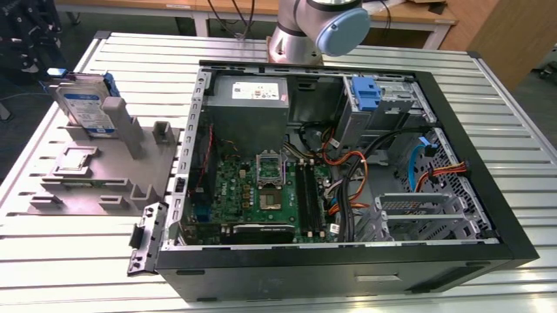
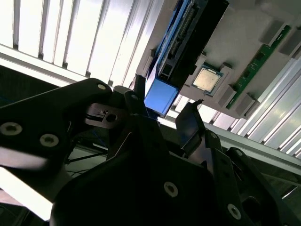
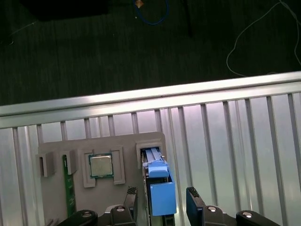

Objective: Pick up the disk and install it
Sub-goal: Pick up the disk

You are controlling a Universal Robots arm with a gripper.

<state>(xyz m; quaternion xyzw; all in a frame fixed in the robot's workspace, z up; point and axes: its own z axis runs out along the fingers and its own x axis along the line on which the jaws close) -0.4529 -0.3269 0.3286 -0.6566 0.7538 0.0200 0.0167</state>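
Between the two black fingertips of the hand point(image 3: 162, 192), in both wrist views, I saw the blue end tab of the disk point(image 3: 157, 181). The hand stood part open. One finger point(image 3: 134, 202) lay close beside one flat face, and the other point(image 3: 194, 205) showed a clear gap from the blue carrier, so I judged that nothing was clamped yet.

The disk stood on edge in a slot of the grey fixture plate point(image 3: 61, 146). From the hand it ran straight ahead, with its long axis pointing away from the fingertips into the slot and its broad faces turned toward the two fingers. That was the relation I cared about: the fingers straddled its thin dimension, lined up with it.

Just beside the slot a processor chip point(image 3: 101, 165) sat in its own pocket, and beyond it lay a green memory stick point(image 3: 69, 188). In the exterior view the disk point(image 1: 87, 107) stood toward the exterior view's left of the slatted metal surface point(image 1: 70, 261), apart from the open computer case point(image 1: 348, 261).
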